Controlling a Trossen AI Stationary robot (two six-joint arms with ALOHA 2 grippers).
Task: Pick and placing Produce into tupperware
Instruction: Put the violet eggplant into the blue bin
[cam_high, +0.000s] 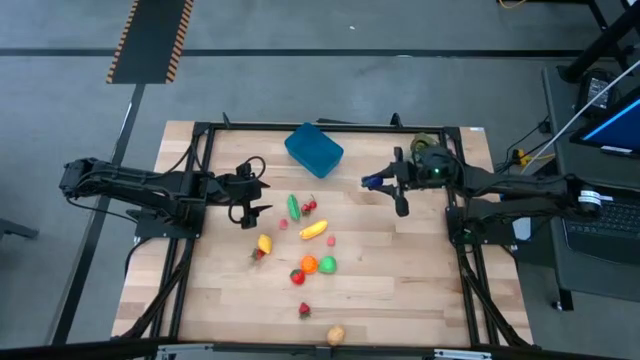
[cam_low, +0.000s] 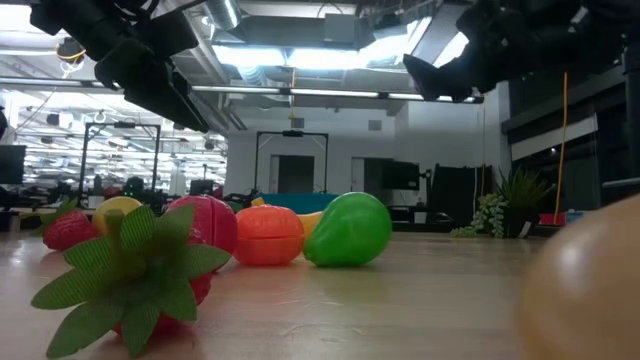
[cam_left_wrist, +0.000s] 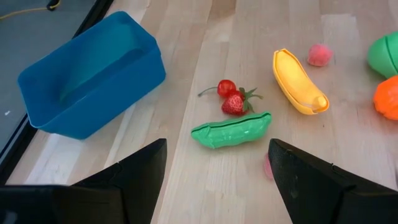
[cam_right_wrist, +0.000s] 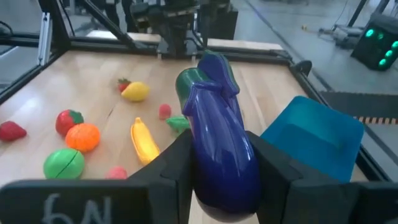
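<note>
Right claw (cam_right_wrist: 221, 168) grips a purple eggplant (cam_right_wrist: 221, 134) near the blue tupperware (cam_right_wrist: 314, 137); left claw (cam_left_wrist: 214, 168) hangs wide above a green pea pod (cam_left_wrist: 231, 129), its arm in full view

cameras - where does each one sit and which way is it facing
High: above the table, looking straight down; both arms show, left gripper, right gripper.
Low: at table-top height, looking level past a green fruit into the room; arms hang dark overhead.
Left wrist: looks past its open fingers at a green pea pod and the blue container.
Right wrist: its fingers clamp a purple eggplant.
Shared: both wrist views show the container and yellow banana.
</note>
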